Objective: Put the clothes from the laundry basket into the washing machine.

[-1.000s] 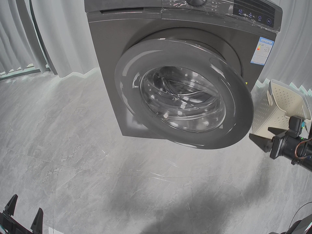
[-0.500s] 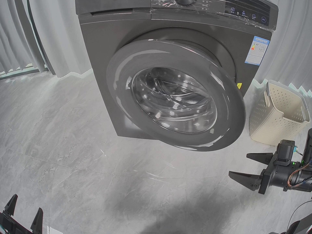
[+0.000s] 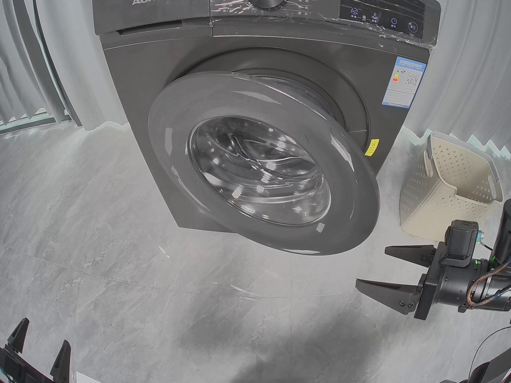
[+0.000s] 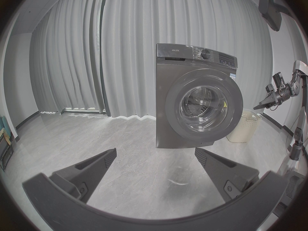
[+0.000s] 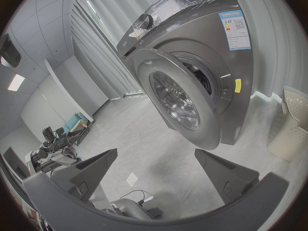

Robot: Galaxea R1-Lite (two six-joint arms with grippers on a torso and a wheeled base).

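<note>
The grey washing machine (image 3: 255, 107) stands at the centre with its round door (image 3: 261, 171) hanging partly open, hinged on the left. A gap on the right shows the drum rim. The cream perforated laundry basket (image 3: 452, 187) stands on the floor right of the machine, and what I see of its inside is bare wall. My right gripper (image 3: 372, 267) hovers open and holds nothing, below the basket and right of the door's lower edge. My left gripper (image 3: 44, 333) is open and low at the near left. The right wrist view shows the door (image 5: 176, 100) and the basket (image 5: 288, 125) ahead of the open right gripper (image 5: 155, 153).
Pale curtains (image 3: 53, 54) hang behind the machine. Grey tiled floor (image 3: 159, 293) lies open before the door. In the left wrist view the machine (image 4: 195, 97) is a few steps beyond the left gripper (image 4: 154, 153), and the right gripper (image 4: 260, 106) is beside the basket (image 4: 243, 130).
The head camera has turned, shifting the machine left in the picture. My right gripper has risen a little and shifted slightly, still open. The left gripper has shifted at the same height.
</note>
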